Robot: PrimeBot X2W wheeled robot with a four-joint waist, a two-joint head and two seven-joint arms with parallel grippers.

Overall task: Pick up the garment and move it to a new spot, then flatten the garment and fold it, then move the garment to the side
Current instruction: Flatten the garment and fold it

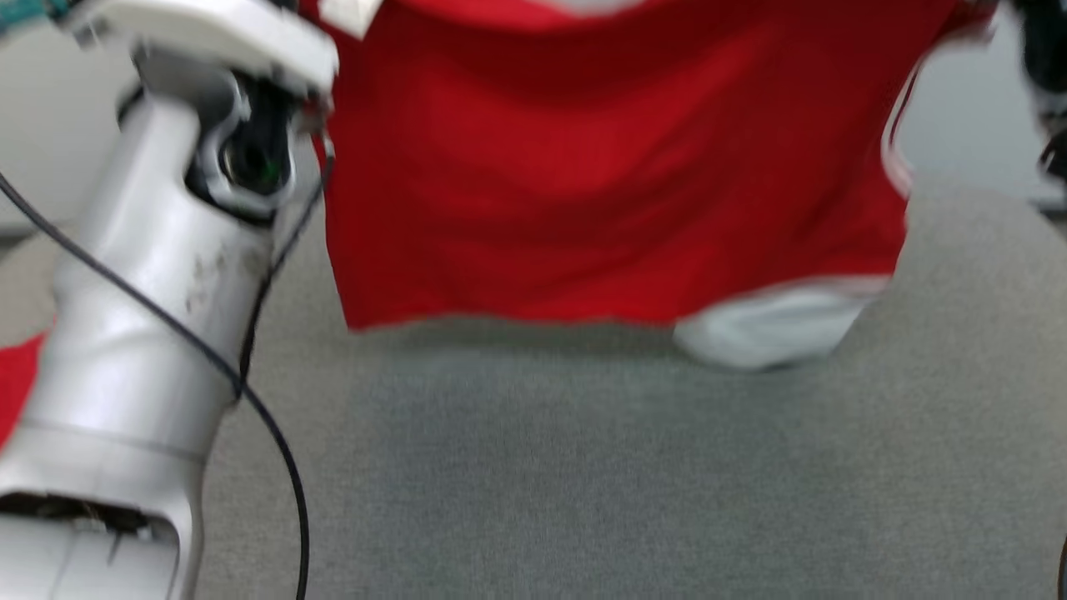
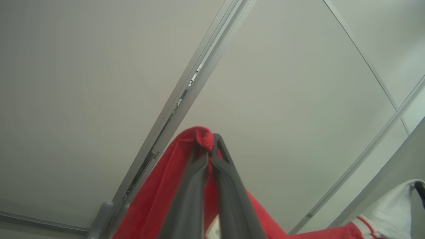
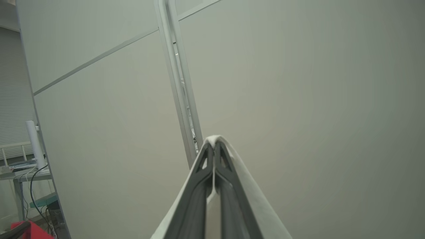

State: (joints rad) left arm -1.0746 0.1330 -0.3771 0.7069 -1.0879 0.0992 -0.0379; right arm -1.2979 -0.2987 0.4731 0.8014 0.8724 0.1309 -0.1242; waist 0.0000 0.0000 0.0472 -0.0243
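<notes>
At the left of the head view, the robot's pale grey left forearm (image 1: 142, 333) rises beside the red fabric garment (image 1: 600, 167). The garment hangs spread in the air above a flat grey cloth-like surface (image 1: 625, 467). Its lower hem looks clear of that surface, though blur makes this hard to judge. A white sleeve (image 1: 775, 329) dangles lowest, at the garment's lower right.

Several things could go wrong from here. On the left, a thin black cable (image 1: 167, 325) loops along the forearm close to the cloth's edge, and a swing that way could snag it. Both holds look like small pinches at the top edge, so if the arms move apart unevenly the cloth could pull taut and slip out of one of them. On the right, the sleeve would probably touch down first and tuck under the body, leaving a fold to flatten out.

In the left wrist view the left gripper (image 2: 210, 146) has its dark fingers pressed together, clamped on a bunched ridge of red fabric at the tips. In the right wrist view the right gripper (image 3: 215, 144) is likewise closed — a thin white edge of the garment is pinched between its fingertips and drapes down both sides.
</notes>
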